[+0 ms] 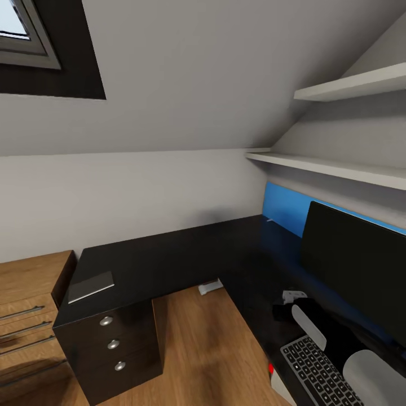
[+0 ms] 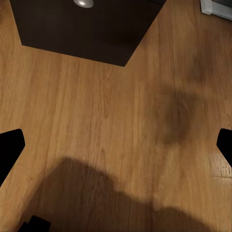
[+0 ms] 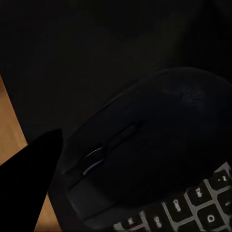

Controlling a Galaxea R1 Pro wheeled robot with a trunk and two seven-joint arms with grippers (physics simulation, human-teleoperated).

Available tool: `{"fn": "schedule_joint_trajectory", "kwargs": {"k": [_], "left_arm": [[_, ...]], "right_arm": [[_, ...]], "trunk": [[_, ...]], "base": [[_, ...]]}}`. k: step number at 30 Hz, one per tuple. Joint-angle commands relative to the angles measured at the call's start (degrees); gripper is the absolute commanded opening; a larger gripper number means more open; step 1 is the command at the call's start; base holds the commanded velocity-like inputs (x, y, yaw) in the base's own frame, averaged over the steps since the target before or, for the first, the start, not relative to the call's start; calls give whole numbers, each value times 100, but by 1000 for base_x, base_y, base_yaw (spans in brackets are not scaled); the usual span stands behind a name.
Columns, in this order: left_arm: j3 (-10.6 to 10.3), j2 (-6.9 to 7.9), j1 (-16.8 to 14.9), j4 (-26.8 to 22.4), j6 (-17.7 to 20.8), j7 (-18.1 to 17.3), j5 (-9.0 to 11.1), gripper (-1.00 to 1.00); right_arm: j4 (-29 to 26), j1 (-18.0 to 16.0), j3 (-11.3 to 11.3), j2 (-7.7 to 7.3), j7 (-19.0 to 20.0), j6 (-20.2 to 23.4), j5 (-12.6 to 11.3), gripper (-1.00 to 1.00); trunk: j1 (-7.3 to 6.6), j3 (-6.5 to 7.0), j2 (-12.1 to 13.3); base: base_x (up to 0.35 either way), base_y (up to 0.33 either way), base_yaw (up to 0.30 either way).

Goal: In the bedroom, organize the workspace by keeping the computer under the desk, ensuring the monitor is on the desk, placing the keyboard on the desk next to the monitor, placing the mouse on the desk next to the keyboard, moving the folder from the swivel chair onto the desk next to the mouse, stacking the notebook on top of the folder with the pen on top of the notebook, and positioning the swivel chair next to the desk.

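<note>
The right hand (image 3: 34,179) hovers just above the mouse (image 3: 145,159), which lies on the dark counter (image 3: 96,48) touching the keyboard (image 3: 193,208); grip state unclear, yet the mouse looks light, rigid and slick, best pinched across its 2 flanks.

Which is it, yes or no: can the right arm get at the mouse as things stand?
Probably yes: the right gripper hangs close over the mouse, which lies on the desk beside the keyboard with nothing between them.
</note>
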Motion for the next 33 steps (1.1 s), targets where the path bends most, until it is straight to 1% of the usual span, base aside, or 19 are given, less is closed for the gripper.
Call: {"fn": "schedule_joint_trajectory", "kwargs": {"k": [1, 8, 12, 20, 33], "left_arm": [[-36, 7, -1, -3, -18, -14, 59, 100], [-27, 13, -1, -3, -18, -15, 45, 100], [-27, 17, -1, -3, -18, -22, 44, 100], [-15, -3, -1, -33, -18, 5, 51, 100], [-17, -1, -1, -38, -18, 12, 59, 100]], "right_arm": [[6, -6, 30, -8, -52, 7, -60, -100], [63, -6, 34, -5, -52, 11, -7, -100], [67, -6, 40, -4, -52, 11, -1, -100], [69, -6, 41, -5, -46, 11, 3, -100], [70, -6, 41, -8, -43, 11, 1, -100]], "trunk": [[1, -7, -5], [1, -7, -5], [1, -7, -5], [1, -7, -5], [286, -240, -527]], "base": [[0, 0, 0], [31, 0, 0], [106, 0, 0], [20, 0, 0], [1, 0, 0]]}}
